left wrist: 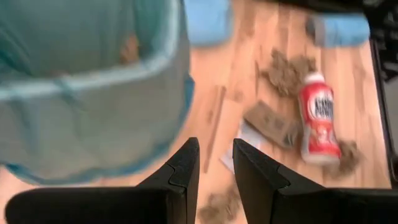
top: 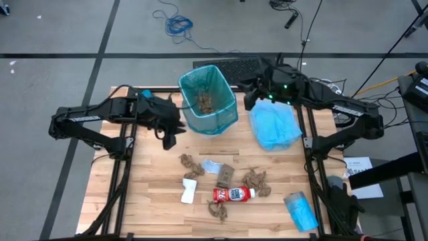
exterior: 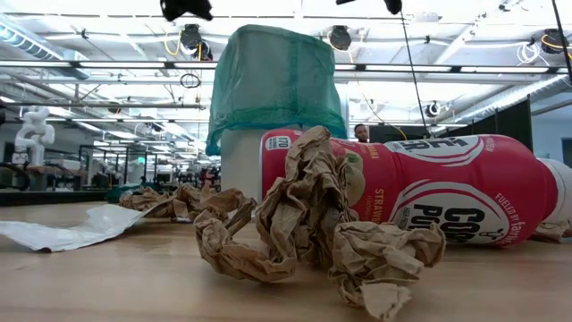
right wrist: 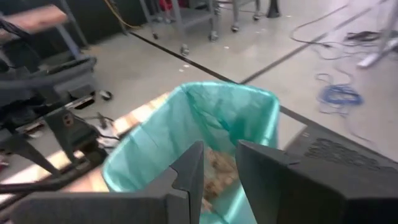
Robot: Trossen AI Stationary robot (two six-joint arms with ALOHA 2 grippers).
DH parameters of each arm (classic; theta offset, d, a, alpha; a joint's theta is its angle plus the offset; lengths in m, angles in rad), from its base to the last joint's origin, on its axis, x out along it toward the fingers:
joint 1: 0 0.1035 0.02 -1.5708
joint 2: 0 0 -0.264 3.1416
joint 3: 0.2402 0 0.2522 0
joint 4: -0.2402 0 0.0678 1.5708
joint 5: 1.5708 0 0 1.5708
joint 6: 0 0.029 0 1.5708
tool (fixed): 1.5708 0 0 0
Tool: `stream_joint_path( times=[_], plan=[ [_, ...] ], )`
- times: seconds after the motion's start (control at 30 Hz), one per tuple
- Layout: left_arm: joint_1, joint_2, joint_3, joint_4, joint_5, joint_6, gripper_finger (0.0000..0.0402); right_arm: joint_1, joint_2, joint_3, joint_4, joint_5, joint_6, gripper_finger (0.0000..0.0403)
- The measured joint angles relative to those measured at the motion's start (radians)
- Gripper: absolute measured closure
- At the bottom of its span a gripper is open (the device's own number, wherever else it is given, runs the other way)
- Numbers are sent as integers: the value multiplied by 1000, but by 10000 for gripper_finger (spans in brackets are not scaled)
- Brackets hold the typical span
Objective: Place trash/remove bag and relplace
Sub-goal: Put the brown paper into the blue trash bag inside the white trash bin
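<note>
Left pincer (top: 168,137) beside lined bin (top: 208,99), narrowly parted, empty

A coiled blue cable (top: 178,25) is seen lying on the grey floor beyond the wooden table (top: 154,194), a dark mat beyond its far edge and white papers (top: 361,175) alongside

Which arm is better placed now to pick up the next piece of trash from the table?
Probably the left. The left gripper hangs empty beside the bin, nearer the crumpled paper wad. The right gripper is to the right of the bin, farther from the trash.
</note>
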Motion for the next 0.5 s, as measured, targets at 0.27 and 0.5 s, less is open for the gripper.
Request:
stream_joint_path(
  times=[0.27,0.5],
  plan=[
    [0,18,-119,38,79,-28,308,55,-17,0,-78,81,26,316],
    [-2,18,-146,39,79,-28,308,73,-14,0,-78,96,30,316]
  ],
)
